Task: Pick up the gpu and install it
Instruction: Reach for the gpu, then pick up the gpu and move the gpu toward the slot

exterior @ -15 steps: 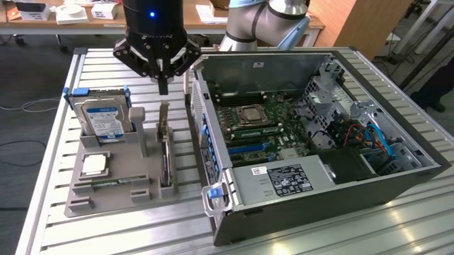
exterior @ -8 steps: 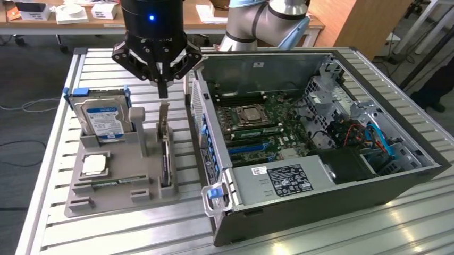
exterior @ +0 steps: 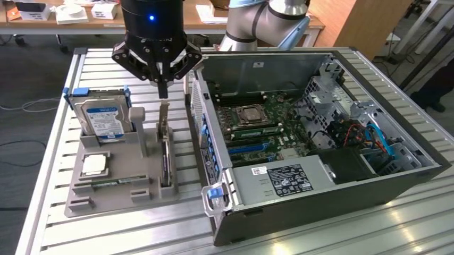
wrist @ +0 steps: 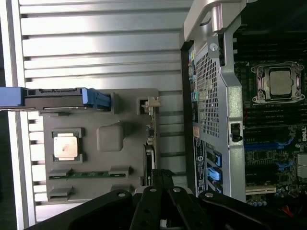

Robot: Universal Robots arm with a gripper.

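No text can be read letter for letter; labels noted by carrier.

1. Hard drive (exterior: 102, 120), left of centre in the exterior view: blue-and-white label, print too fine to read.
2. Power supply (exterior: 284, 181), lower centre: black label with white lines of print and small marks, none legible. A small white sticker (exterior: 257, 171) sits at the label's upper left corner, unreadable.
3. Case wall (exterior: 284, 69), upper centre: small white tag (exterior: 257, 65), unreadable.

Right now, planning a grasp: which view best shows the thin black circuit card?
Exterior view: the thin black circuit card stands on edge in the grey holder, side face visible. Wrist view sees it edge-on.
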